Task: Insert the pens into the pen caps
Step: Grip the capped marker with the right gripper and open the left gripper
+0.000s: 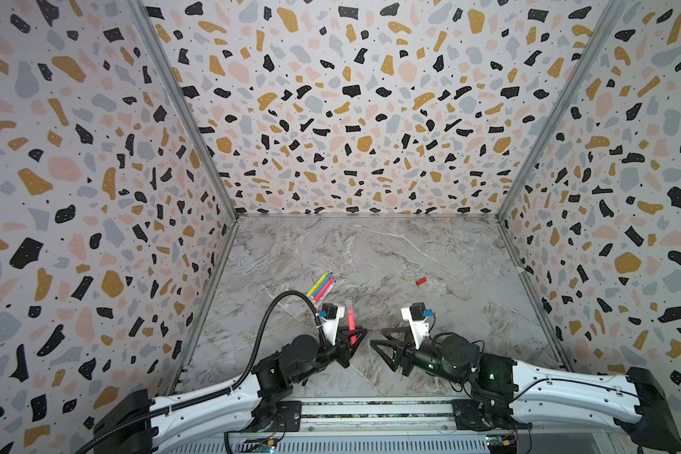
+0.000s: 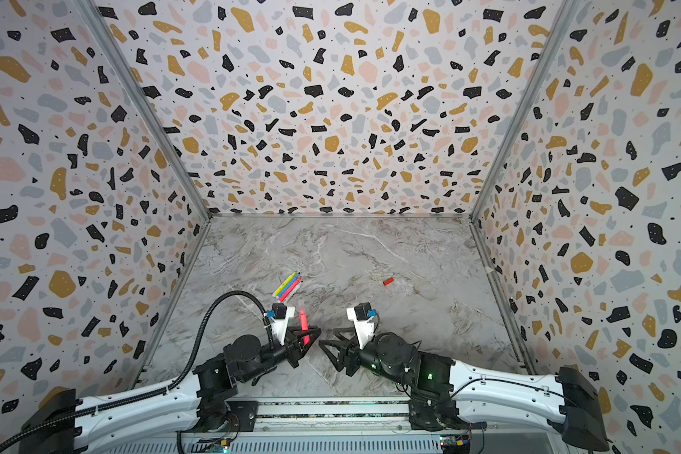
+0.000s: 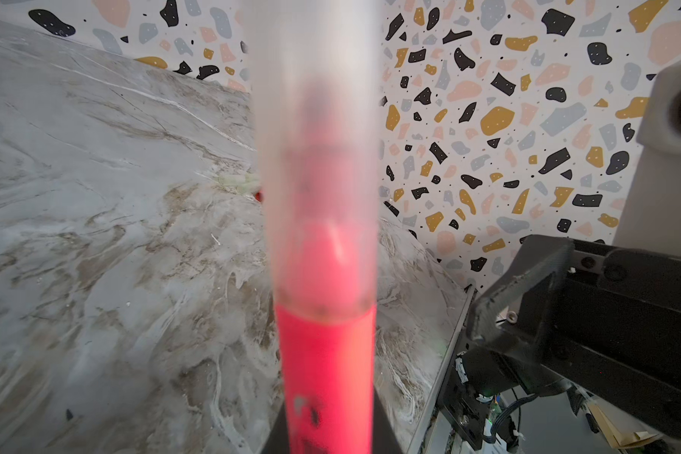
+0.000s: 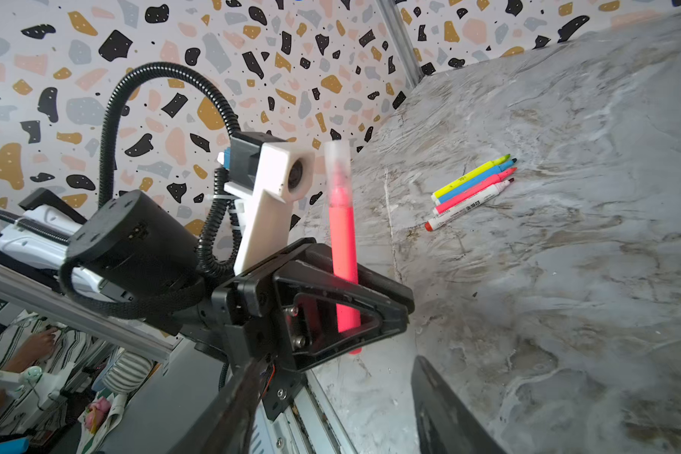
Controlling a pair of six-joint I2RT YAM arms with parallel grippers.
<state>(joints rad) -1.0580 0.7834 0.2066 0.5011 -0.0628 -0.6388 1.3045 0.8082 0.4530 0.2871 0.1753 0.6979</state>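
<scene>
My left gripper [image 1: 352, 339] [image 2: 309, 336] is shut on a pink-red pen [image 1: 350, 324] [image 3: 327, 373] [image 4: 345, 251] and holds it upright above the table's near edge. A frosted clear cap [image 1: 348, 306] [image 3: 315, 157] [image 4: 337, 169] covers the pen's upper end. Just to its right, my right gripper [image 1: 378, 341] [image 2: 327, 339] [image 4: 339, 412] stands open with nothing between its fingers. Several more pens [image 1: 321, 286] [image 2: 288, 285] lie side by side behind the left arm: yellow [image 4: 470, 177], blue [image 4: 474, 181], pinkish-red [image 4: 476, 189] and white-bodied [image 4: 468, 206]. A red pen cap [image 1: 420, 281] [image 2: 388, 281] lies alone to the right.
The marble tabletop [image 1: 370, 251] is boxed in by terrazzo-patterned walls [image 1: 331, 118] on three sides. A metal rail [image 1: 370, 408] runs along the near edge between the two arm bases. The left arm's black cable hose [image 1: 268, 314] arcs above the table.
</scene>
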